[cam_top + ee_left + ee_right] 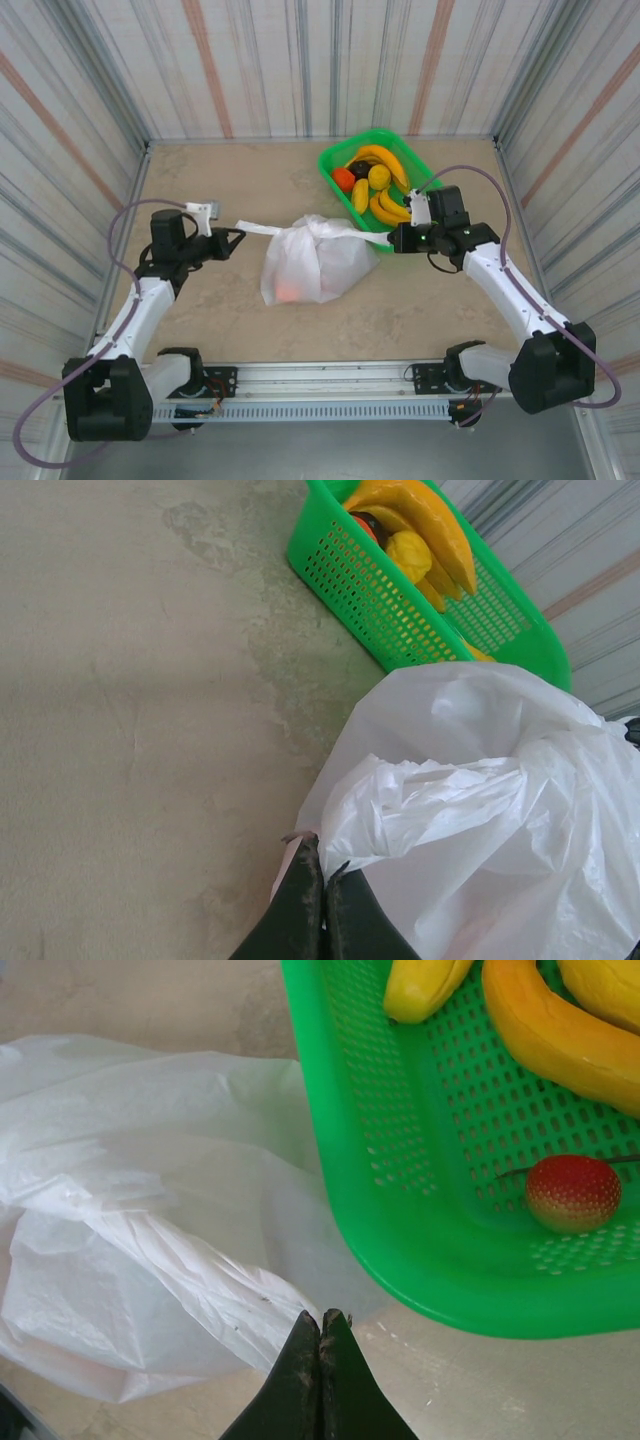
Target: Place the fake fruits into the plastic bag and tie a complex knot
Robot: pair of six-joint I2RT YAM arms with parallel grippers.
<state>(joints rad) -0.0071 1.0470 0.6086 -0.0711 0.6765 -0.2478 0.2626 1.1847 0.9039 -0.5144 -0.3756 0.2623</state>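
The white plastic bag lies mid-table with a faint orange-red shape showing through its lower left. Its two handle strips run out sideways from a small bunched crossing on top; whether that is a tight knot I cannot tell. My left gripper is shut on the left strip, and crinkled plastic leaves its tips. At the basket's near corner my right gripper is shut on the right strip, which leaves its tips. Fake fruits lie in the green basket: bananas, a red-orange one and a yellow one.
The basket sits at the back right, touching the bag's right side. A red strawberry-like fruit lies in its near corner. Striped walls close in the table on three sides. Bare tan tabletop spreads to the left and in front of the bag.
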